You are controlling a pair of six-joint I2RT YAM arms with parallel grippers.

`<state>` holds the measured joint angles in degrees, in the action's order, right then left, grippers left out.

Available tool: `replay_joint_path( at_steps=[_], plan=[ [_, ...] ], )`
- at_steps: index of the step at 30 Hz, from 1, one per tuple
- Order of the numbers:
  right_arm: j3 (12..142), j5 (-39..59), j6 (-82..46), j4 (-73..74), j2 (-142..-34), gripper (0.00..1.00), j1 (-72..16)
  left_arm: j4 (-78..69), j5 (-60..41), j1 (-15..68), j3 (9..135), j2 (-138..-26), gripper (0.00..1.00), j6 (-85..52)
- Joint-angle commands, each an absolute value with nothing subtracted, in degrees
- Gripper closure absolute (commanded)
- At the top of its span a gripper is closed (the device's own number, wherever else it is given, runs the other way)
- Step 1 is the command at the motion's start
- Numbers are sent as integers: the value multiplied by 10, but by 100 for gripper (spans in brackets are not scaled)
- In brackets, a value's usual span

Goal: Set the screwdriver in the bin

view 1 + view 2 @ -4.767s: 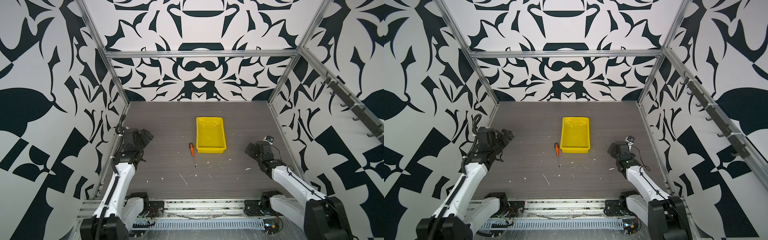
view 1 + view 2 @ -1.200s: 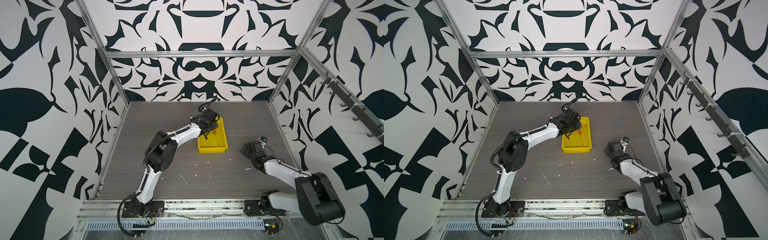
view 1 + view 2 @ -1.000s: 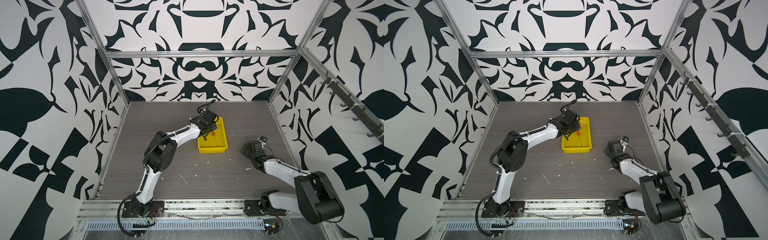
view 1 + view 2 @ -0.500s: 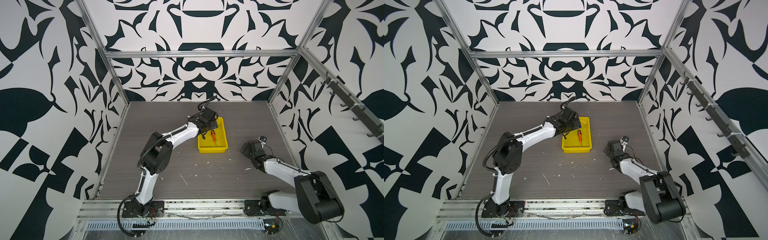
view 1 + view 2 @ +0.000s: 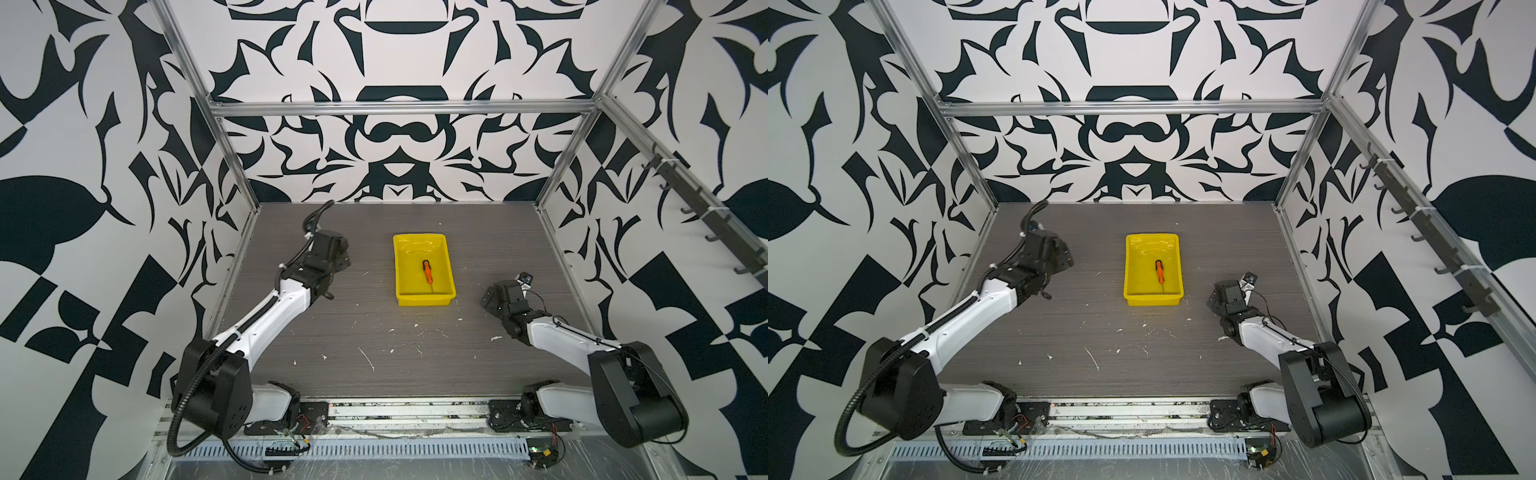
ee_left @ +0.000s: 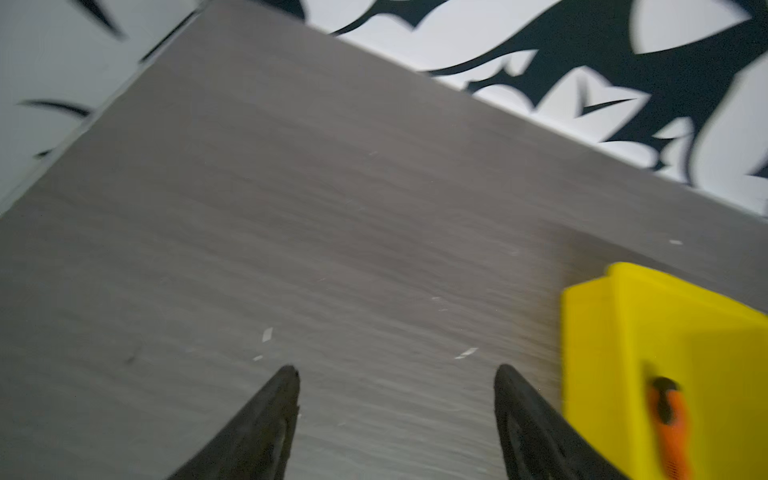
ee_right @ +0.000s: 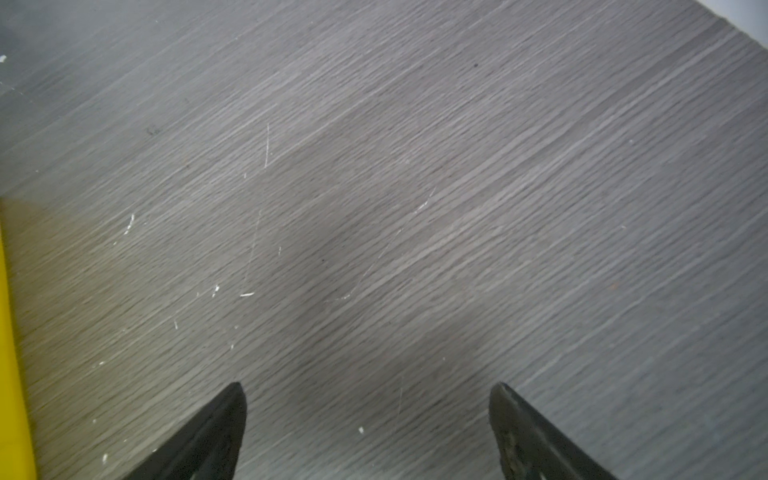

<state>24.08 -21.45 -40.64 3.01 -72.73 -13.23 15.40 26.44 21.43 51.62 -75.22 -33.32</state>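
The orange-handled screwdriver [image 5: 427, 271] [image 5: 1159, 271] lies loose on the floor of the yellow bin [image 5: 422, 298] [image 5: 1152, 300] in both top views, shaft toward the front wall. My left gripper [image 5: 341, 258] [image 5: 1065, 258] hangs left of the bin, well apart from it, open and empty. In the left wrist view the left gripper [image 6: 397, 370] frames bare table, with the bin [image 6: 602, 332] and screwdriver [image 6: 671, 428] off to one side. My right gripper [image 5: 487, 297] [image 7: 368, 388] rests right of the bin, open, nothing between its fingers.
White flecks and scratches [image 5: 365, 358] dot the grey wood-grain table. Patterned black-and-white walls [image 5: 395, 158] close in the back and both sides. A metal rail [image 5: 407, 411] with both arm bases runs along the front edge. A sliver of the bin [image 7: 8, 353] shows in the right wrist view.
My left gripper opened over the bin and let go of the screwdriver, which now lies inside. The left arm then drew back to the left. The right arm has not moved.
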Motion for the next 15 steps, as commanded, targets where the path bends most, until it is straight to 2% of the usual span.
replay_joint_path(
  at_steps=[1, 4, 9, 15],
  plan=[
    [258, -239, -414, 23, -724, 5, -140, 148, 271, 185, 460, -702, 16, -312],
    [265, -247, -412, 12, -727, 5, -147, 117, 278, 178, 402, -681, 9, -329],
    [307, -265, -382, -70, -701, 1, -147, 61, 231, 177, 329, -682, 8, -343],
    [378, -286, -311, -91, -645, 3, -147, 39, 205, 177, 309, -693, 8, -365]
  ],
)
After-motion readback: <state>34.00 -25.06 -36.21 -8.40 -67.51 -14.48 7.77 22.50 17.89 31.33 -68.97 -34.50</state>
